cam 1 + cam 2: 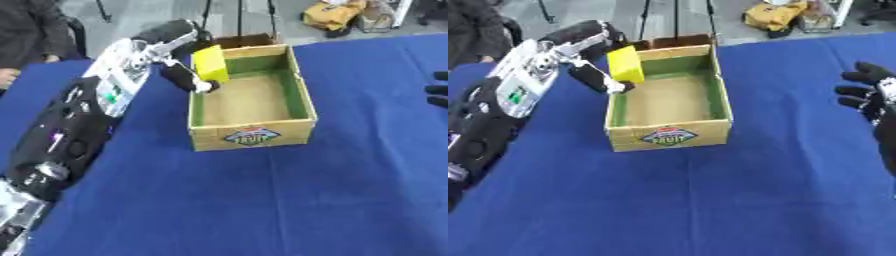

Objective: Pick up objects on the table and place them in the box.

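Yellow block [210, 63] is pinched in the left hand [184, 75] over the box's [254, 135] left rim.

Yellow block [210, 63] – tan wooden box [252, 136] with green inner walls and a colourful label – blue counter [262, 210]

Yellow block [210, 63]: tilted, above rear-left corner of box. Wooden box [252, 136]: open-topped, green-lined interior, label on front wall, resting on blue table [262, 200].
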Action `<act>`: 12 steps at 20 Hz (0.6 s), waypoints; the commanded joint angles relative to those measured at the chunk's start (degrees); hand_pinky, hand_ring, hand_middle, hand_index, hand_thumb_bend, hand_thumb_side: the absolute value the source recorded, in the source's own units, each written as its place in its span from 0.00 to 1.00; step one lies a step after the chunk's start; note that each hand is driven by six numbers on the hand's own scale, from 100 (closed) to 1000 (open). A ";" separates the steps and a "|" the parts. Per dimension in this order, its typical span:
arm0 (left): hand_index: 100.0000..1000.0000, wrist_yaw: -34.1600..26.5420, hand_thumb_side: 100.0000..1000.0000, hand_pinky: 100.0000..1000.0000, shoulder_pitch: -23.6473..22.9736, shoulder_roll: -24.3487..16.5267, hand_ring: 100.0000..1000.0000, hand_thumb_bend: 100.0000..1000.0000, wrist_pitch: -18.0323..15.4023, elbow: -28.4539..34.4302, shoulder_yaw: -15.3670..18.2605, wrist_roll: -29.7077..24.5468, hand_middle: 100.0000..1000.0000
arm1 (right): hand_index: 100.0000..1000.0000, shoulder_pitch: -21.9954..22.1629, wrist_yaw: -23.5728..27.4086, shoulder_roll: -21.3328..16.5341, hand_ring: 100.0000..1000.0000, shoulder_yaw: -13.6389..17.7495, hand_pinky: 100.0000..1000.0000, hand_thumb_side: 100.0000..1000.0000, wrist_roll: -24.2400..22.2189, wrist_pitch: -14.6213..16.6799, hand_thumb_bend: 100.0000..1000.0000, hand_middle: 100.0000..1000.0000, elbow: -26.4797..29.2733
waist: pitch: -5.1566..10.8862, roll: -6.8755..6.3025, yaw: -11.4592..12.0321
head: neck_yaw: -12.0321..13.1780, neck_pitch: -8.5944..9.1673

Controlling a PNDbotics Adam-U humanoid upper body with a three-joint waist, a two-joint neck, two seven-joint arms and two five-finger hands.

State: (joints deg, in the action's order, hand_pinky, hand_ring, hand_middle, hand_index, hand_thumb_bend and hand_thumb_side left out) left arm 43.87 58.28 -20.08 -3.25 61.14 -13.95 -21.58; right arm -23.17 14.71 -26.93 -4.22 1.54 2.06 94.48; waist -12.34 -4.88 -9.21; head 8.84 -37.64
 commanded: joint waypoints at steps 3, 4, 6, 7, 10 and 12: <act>0.39 5.02 0.15 0.04 1.81 2.76 0.11 0.20 -1.25 -5.87 3.27 3.85 0.16 | 0.89 -1.17 0.20 -0.51 0.76 -0.21 0.79 0.85 -0.64 -0.03 0.00 0.76 0.65 | 0.63 -0.15 -0.96 | 1.07 1.02; 0.39 6.04 0.15 0.05 1.63 3.22 0.11 0.21 -1.64 -6.71 3.51 4.56 0.16 | 0.89 -1.24 0.18 -0.47 0.76 -0.24 0.79 0.85 -0.69 -0.03 0.00 0.76 0.66 | 0.57 -0.23 -1.12 | 1.11 1.07; 0.39 8.11 0.15 0.05 1.05 4.12 0.12 0.21 -2.36 -8.28 3.88 5.60 0.17 | 0.89 -1.41 0.17 -0.39 0.76 -0.26 0.79 0.85 -0.73 -0.03 0.00 0.76 0.69 | 0.44 -0.34 -1.41 | 1.18 1.18; 0.39 9.16 0.15 0.05 0.73 4.54 0.12 0.21 -2.71 -9.01 4.09 5.98 0.17 | 0.89 -1.47 0.17 -0.36 0.76 -0.27 0.79 0.85 -0.74 -0.03 0.00 0.76 0.70 | 0.37 -0.37 -1.51 | 1.18 1.25; 0.40 11.28 0.15 0.06 -0.11 5.68 0.13 0.21 -3.86 -10.85 4.57 6.60 0.18 | 0.89 -1.47 0.13 -0.31 0.76 -0.27 0.79 0.85 -0.76 -0.06 0.00 0.76 0.68 | 0.22 -0.44 -1.66 | 1.25 1.22; 0.41 11.92 0.16 0.07 -0.62 6.27 0.13 0.20 -4.66 -11.73 4.47 6.46 0.18 | 0.89 -1.43 0.09 -0.28 0.76 -0.27 0.79 0.85 -0.75 -0.08 0.00 0.76 0.65 | 0.17 -0.48 -1.67 | 1.25 1.14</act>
State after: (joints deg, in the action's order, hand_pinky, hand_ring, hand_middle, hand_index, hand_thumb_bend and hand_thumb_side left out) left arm 55.07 56.74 -13.41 -7.31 49.25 -10.03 -15.34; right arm -23.72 14.71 -26.43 -4.66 0.97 1.94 94.48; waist -13.06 -5.67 -10.89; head 9.97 -37.12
